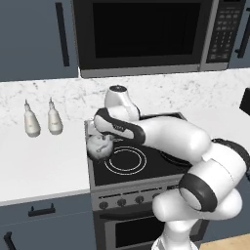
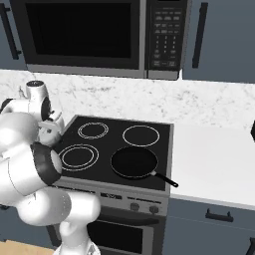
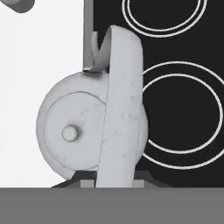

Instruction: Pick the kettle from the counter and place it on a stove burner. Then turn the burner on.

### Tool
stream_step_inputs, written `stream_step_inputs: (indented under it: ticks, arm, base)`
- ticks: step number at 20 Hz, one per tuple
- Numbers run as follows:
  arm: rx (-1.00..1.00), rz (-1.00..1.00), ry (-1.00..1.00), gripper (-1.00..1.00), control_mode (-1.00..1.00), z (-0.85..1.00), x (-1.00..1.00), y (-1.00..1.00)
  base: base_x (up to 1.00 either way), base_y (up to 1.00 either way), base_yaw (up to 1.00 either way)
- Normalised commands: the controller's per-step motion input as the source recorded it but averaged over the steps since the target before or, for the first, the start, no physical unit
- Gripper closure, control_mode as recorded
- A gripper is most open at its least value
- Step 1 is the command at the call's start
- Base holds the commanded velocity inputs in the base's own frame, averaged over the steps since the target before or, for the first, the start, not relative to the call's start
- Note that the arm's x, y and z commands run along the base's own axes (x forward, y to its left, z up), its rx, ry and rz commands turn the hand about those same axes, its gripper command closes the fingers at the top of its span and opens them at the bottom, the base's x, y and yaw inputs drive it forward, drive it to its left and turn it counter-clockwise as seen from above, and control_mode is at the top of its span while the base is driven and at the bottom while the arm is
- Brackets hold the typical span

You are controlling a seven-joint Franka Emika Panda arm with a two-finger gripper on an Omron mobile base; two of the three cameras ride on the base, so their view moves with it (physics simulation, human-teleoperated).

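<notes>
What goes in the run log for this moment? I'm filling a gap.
phase: carrying | gripper: shut on kettle handle | kettle: over counter/stove edge | stove burner: bare, beside kettle | knob: untouched

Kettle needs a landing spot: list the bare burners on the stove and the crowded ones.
Free: the stove burner at front left, beside the kettle, and both rear rings. Crowded: the front right burner, under the black pan. The arm hangs over the cooktop's left edge. On the counter, two bottles stand at the back.
</notes>
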Motion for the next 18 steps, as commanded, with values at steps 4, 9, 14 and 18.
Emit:
stream_step_inputs:
  ticks: [4,9,14,18]
  arm:
    - [0.00,-0.03,0.00,1.00,-1.00,0.00,-0.02,-0.84]
    - [-0.02,-0.01,0.03,1.00,-1.00,0.00,0.03,-0.54]
    - [-0.02,0.00,0.09,1.00,-1.00,-0.07,0.22,-0.17]
    - [-0.02,0.00,0.17,1.00,-1.00,-0.36,0.21,-0.19]
  base:
    - [0.00,0.00,0.00]
    - [0.00,0.00,0.00]
    - [0.00,0.00,0.00]
    - [0.00,0.00,0.00]
